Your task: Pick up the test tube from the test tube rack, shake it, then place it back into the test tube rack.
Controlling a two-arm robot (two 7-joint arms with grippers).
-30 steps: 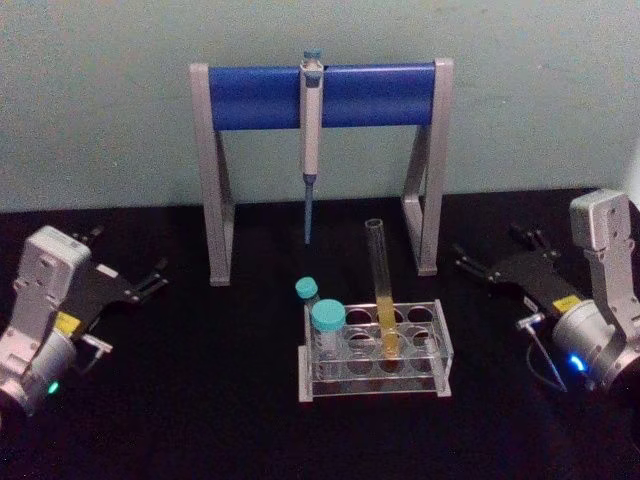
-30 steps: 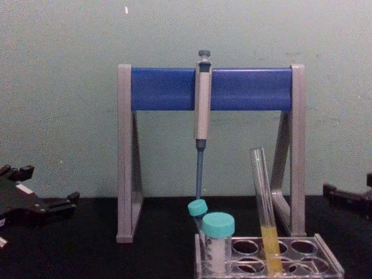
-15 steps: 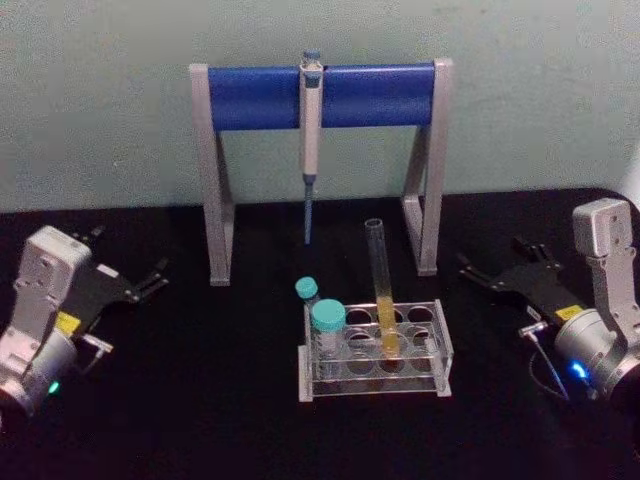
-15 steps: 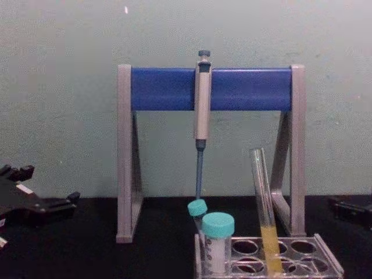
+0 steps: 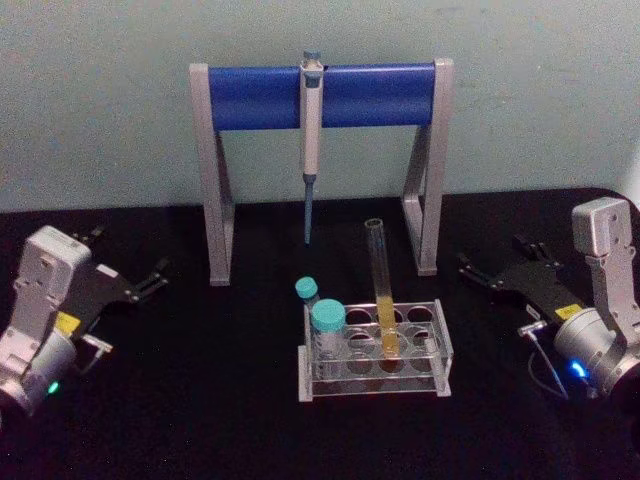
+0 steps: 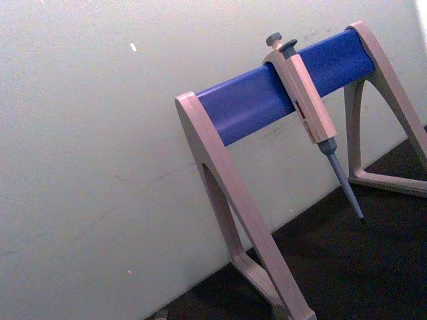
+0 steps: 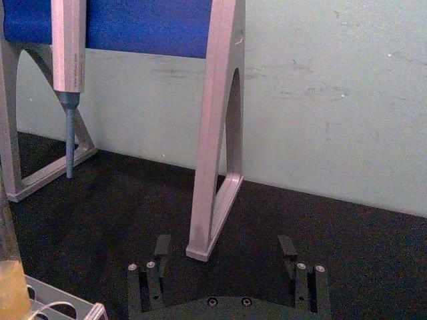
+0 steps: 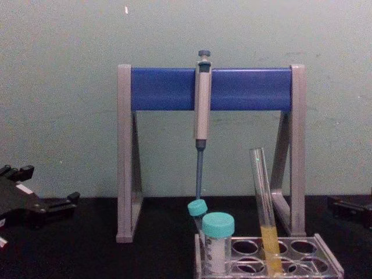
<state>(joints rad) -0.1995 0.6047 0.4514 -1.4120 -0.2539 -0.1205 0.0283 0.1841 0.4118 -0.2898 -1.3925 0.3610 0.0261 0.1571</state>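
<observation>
Test tube (image 5: 381, 285) stands in the test tube rack (image 5: 375, 350), in a hole near the rack's middle, leaning slightly, with yellow-orange liquid in its lower part and an open top. The rack sits on the black desk (image 5: 200, 400), in front of a tall grey-and-blue pipette stand (image 5: 320, 95) from which a pipette (image 5: 311, 120) hangs tip down. Two teal-capped vials (image 5: 327, 322) stand at the rack's left end.

The left pincer (image 5: 150, 280) rests low over the desk at the left, well apart from the rack, its fingers parted and holding nothing. The right pincer (image 5: 490, 272) rests at the right, also well apart from the rack; in the right wrist view its two fingers (image 7: 162, 248) stand wide apart and empty, pointing toward the foot of the stand's right leg.
</observation>
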